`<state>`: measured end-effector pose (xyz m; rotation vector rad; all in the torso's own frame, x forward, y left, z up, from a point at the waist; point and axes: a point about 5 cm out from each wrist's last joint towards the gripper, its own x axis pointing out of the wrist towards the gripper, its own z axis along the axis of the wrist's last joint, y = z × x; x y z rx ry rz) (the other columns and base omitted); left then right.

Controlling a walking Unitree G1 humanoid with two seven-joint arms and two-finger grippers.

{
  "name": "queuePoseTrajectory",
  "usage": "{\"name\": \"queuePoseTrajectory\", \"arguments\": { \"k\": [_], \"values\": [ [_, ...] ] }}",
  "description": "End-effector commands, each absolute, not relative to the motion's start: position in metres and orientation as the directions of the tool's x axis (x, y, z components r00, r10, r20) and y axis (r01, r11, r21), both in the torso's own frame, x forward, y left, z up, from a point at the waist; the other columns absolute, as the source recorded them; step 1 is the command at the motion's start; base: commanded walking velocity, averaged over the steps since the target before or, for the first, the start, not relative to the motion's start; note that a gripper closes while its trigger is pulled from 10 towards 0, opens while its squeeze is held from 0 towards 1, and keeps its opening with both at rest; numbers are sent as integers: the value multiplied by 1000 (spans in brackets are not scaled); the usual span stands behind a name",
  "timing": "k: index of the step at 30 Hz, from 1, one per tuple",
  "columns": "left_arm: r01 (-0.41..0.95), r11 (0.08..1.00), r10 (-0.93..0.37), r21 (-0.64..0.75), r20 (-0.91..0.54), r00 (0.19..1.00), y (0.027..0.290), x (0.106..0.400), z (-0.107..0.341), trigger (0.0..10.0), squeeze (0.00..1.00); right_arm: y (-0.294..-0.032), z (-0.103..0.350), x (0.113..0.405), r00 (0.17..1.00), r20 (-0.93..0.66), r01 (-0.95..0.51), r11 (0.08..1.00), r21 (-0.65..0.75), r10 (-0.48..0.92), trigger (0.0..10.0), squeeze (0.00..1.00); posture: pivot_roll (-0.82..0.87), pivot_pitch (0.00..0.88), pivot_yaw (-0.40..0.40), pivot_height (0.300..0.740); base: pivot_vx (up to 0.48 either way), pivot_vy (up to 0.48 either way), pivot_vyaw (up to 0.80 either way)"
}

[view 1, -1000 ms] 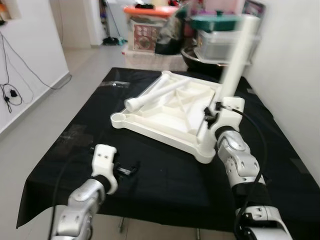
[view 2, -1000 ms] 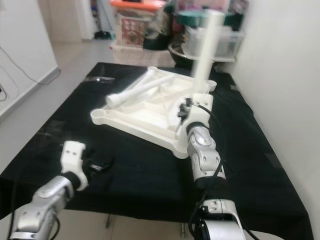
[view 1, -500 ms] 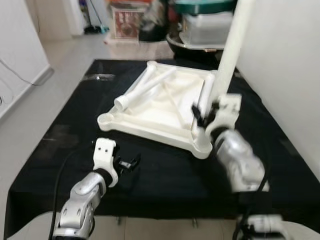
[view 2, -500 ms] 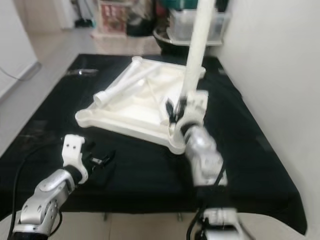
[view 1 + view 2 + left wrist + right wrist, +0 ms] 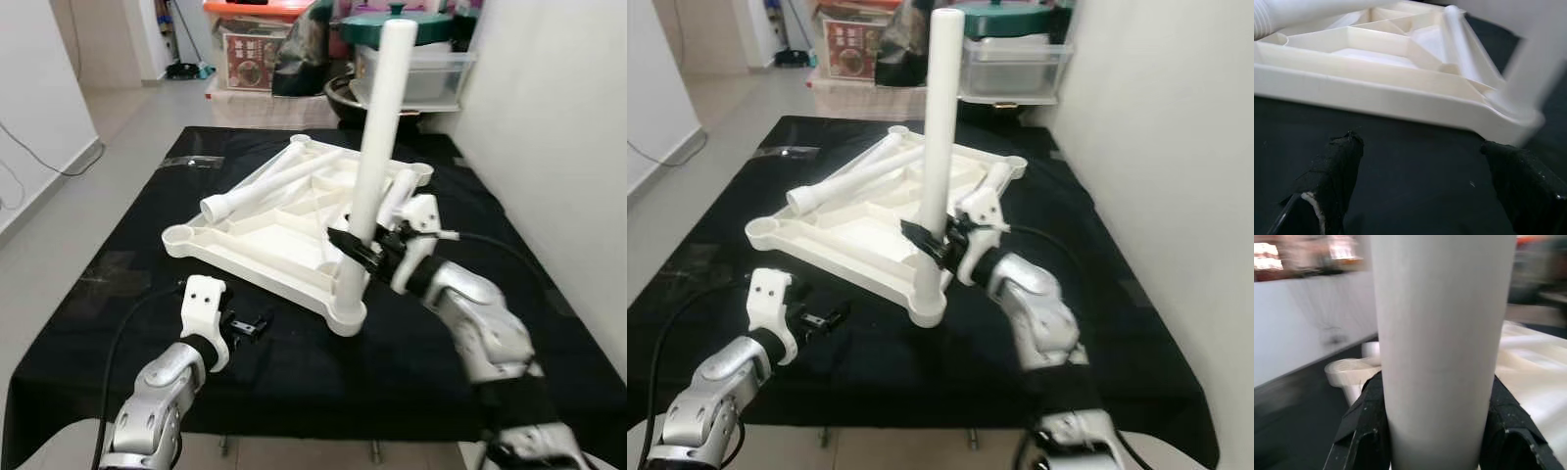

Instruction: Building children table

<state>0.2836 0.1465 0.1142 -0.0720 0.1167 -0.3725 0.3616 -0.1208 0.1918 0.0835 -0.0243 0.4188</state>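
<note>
An upturned white plastic tabletop [image 5: 240, 257] lies on a table draped in black cloth [image 5: 118, 284]. One white leg [image 5: 377, 127] stands upright in the near corner socket [image 5: 347, 315]. My right gripper [image 5: 355, 247] is shut on this leg low down, reaching in from the right; the right wrist view has the leg [image 5: 1440, 357] between the black fingers [image 5: 1364, 426]. Three more legs [image 5: 265, 186] lie across the tabletop. My left gripper [image 5: 250, 324] hovers open over the cloth just before the tabletop's near rim [image 5: 1376, 93], holding nothing.
Storage bins [image 5: 260, 49] and a green-lidded pot [image 5: 392, 27] crowd the floor behind the table. A white wall [image 5: 549, 117] runs close along the right side. Open floor [image 5: 59, 206] lies to the left. Bare cloth surrounds the tabletop at front and right.
The camera has shifted. My right forearm swung in to the left while keeping its hold on the upright leg at the near corner. The left gripper stays open near the front rim.
</note>
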Motion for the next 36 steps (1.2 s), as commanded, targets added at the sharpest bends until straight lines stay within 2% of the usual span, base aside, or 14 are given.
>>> {"name": "queuePoseTrajectory", "arguments": {
  "k": [1,7,8,9,10,13,14,19,20,28,29,31,32,36],
  "values": [
    [349,933,-358,-89,-115,927,149,280,111,10000,0,-177,153,364,986,-152,89,986,138,-68,0,0,57,0,-53,740,0,0,0],
    [350,933,-358,-84,-113,927,151,282,112,10000,0,-193,133,327,938,-173,311,950,43,-299,0,0,49,0,-44,740,0,0,0],
    [354,932,-362,-85,-114,925,151,282,112,10000,0,-186,133,323,949,-174,275,961,38,-265,1804,0,47,0,-42,740,0,0,0],
    [356,931,-364,-85,-115,924,151,282,112,10000,0,-182,133,320,954,-175,251,967,36,-242,1804,0,47,0,-42,740,0,0,0],
    [363,928,-371,-84,-121,921,150,281,111,10000,0,-167,139,318,980,-140,151,987,52,-142,10000,0,36,0,-33,740,0,0,0],
    [365,927,-373,-83,-123,920,149,281,110,10000,0,-163,140,319,984,-129,133,990,56,-125,10000,0,36,0,-33,740,0,0,0],
    [370,925,-378,-85,-121,918,148,282,111,10000,0,-153,149,321,996,-77,52,993,107,-44,10000,1000,33,0,-29,740,0,0,0],
    [374,923,-382,-84,-114,917,148,285,113,10000,0,-134,183,341,979,27,-205,967,154,203,10000,1000,30,0,-29,740,0,0,0],
    [370,925,-378,-86,-109,919,149,286,115,10000,0,-135,199,348,914,62,-406,899,161,401,10000,0,39,0,-37,740,0,0,0],
    [358,930,-366,-84,-111,924,151,285,113,10000,0,-131,207,342,694,51,-719,695,-5,718,10000,0,58,0,-60,740,0,0,0],
    [355,931,-362,-84,-109,926,151,285,113,10000,0,-130,202,344,683,34,-730,683,2,730,4784,0,60,0,-62,740,0,0,0],
    [352,932,-360,-84,-107,927,151,285,113,10000,0,-129,198,345,676,22,-737,676,9,736,4784,0,60,0,-62,740,0,0,0],
    [350,933,-357,-85,-105,928,150,285,114,10000,0,-128,193,346,683,20,-730,682,27,730,0,0,66,0,-67,740,0,0,0],
    [346,934,-354,-90,-101,930,149,283,114,10000,0,-130,185,354,773,12,-634,771,55,635,0,0,70,0,-65,740,0,0,0]
  ]
}}
